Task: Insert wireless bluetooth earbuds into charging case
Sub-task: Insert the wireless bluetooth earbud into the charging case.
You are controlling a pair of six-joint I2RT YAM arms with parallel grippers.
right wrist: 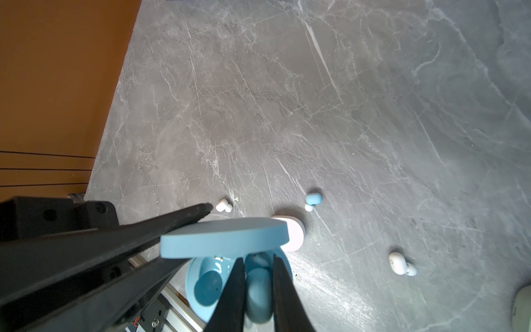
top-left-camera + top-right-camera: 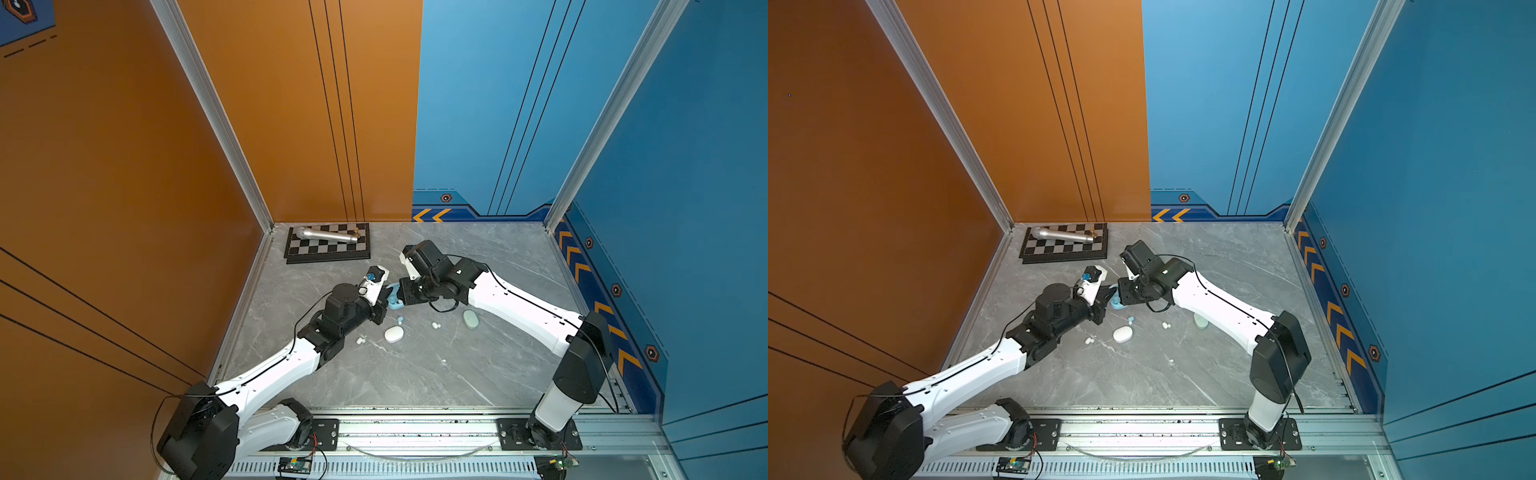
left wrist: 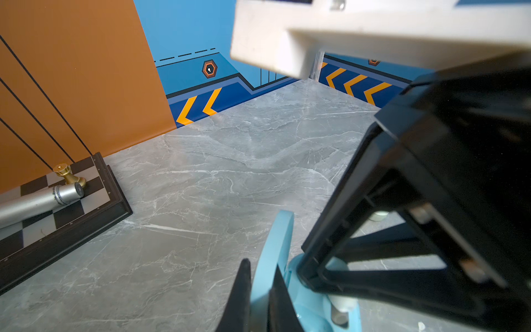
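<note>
The left jaws are pinching the raised lid [image 1: 224, 238] of the pale blue oval plastic charging case [image 1: 198, 271] open while the right jaws are pinching a pale blue bean-shaped plastic earbud [image 1: 258, 290] over the base directly beneath them, so lowering straight and releasing only once seated seems wisest.

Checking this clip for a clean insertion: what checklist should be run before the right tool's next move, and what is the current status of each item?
1. The left tool holds the lid of the blue case open: ok.
2. The blue earbud is pinched in the right tool: ok.
3. That earbud is lined up over its well: cannot tell, the fingers hide it.
4. The neighbouring well is free: ok, it looks empty.
5. The second blue earbud is located, loose on the table: ok.
</note>
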